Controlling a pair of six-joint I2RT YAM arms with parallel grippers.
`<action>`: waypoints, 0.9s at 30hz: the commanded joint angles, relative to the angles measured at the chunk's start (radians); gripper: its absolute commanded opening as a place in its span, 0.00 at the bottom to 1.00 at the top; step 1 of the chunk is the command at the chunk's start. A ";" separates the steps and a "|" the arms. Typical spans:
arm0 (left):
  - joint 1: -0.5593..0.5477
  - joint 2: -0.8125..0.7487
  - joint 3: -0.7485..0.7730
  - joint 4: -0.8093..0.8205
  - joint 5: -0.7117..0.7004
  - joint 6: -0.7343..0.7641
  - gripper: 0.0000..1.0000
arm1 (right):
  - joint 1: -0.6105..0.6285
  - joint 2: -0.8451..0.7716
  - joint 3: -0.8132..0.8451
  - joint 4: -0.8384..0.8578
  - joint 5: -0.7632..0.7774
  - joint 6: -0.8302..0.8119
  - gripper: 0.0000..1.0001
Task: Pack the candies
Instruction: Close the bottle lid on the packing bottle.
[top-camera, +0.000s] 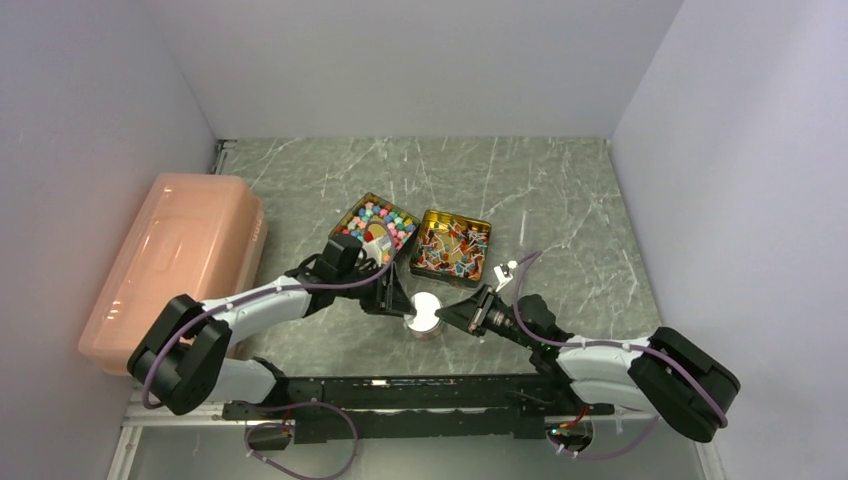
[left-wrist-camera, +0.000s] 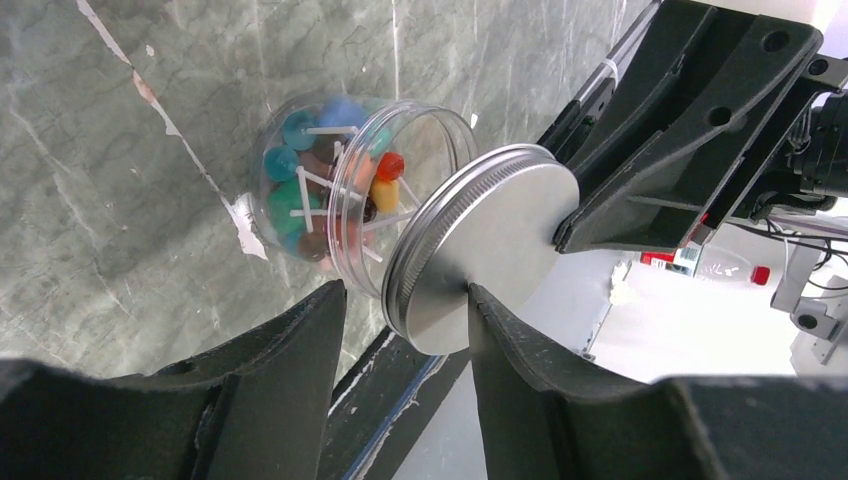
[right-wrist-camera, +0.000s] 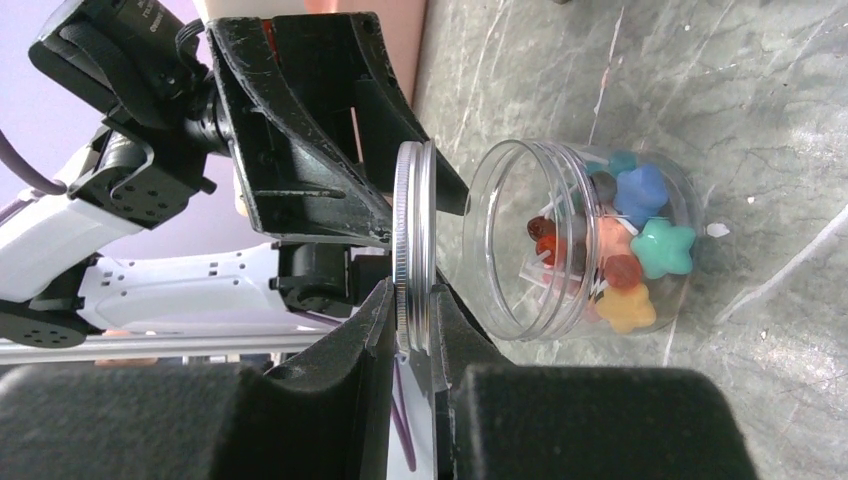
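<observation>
The candies fill two gold tins: small coloured lumps in the left tin (top-camera: 378, 222), small lollipops on white sticks in the right tin (top-camera: 452, 247). A clear jar (left-wrist-camera: 320, 190) (right-wrist-camera: 590, 240) stands open in front of them, with coloured sweets on white sticks inside. Its silver lid (top-camera: 424, 310) (left-wrist-camera: 490, 250) hovers just off the jar's mouth. My right gripper (top-camera: 447, 313) (right-wrist-camera: 413, 300) is shut on the lid's edge. My left gripper (top-camera: 400, 300) (left-wrist-camera: 405, 290) is open and straddles the lid and the jar's rim, one finger (left-wrist-camera: 500, 330) against the lid's flat face.
A large pink plastic box (top-camera: 180, 265) with its cover on lies along the left wall. Grey walls close the marble table (top-camera: 560, 190) in on the left, back and right. The arms' black base rail (top-camera: 420, 395) runs along the near edge.
</observation>
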 joint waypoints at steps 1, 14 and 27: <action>-0.015 0.021 0.047 0.044 0.002 0.005 0.54 | -0.004 -0.031 -0.069 0.024 0.011 0.008 0.14; -0.045 0.045 0.077 0.025 -0.008 0.005 0.53 | -0.004 -0.068 -0.089 -0.038 0.028 -0.001 0.16; -0.048 0.023 0.096 -0.077 -0.060 0.038 0.52 | -0.004 -0.067 -0.107 -0.056 0.044 -0.005 0.17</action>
